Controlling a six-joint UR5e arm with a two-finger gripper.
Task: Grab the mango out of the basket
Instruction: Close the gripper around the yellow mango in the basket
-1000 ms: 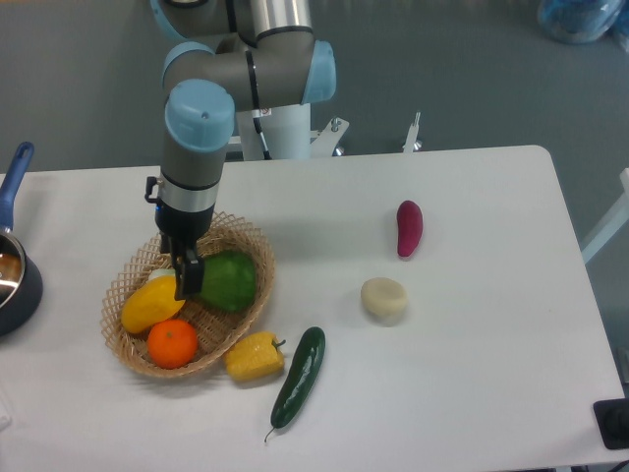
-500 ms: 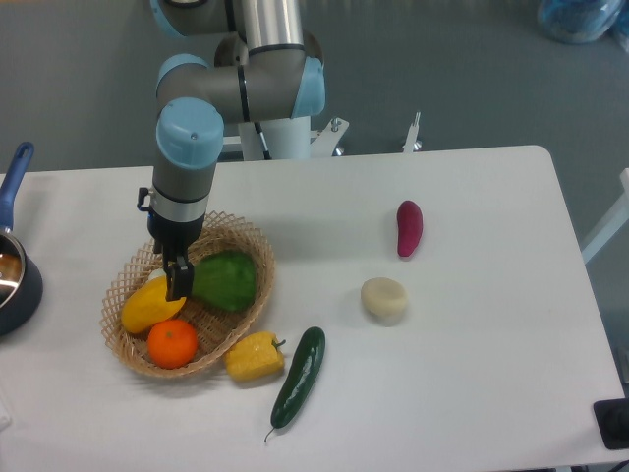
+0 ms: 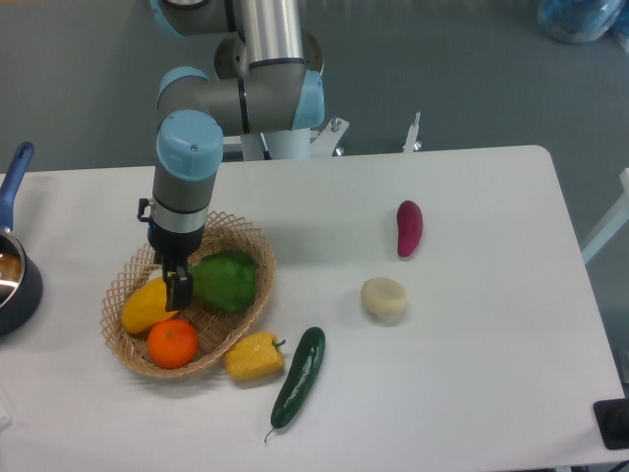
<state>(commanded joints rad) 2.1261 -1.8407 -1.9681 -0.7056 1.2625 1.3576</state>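
The claw (image 3: pixel 178 291) hides the mango's (image 3: pixel 147 305) right end in the basket (image 3: pixel 251 300); its grip is unclear.

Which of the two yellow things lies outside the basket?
The lumpy yellow pepper, on the table against the basket rim. The smooth mango lies inside.

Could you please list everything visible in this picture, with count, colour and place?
basket: one, tan wicker, left part of the table
mango: one, yellow-orange, in the basket, left side
orange: one, orange, in the basket, front
green fruit: one, green, in the basket, right side
yellow pepper: one, yellow, on the table against the basket's front right
cucumber: one, dark green, right of the pepper
pale round lump: one, cream, table centre
purple vegetable: one, purple-red, behind the lump
pot: one, dark blue, left edge
table: one, white
gripper: one, black, above the basket, over the mango's right end
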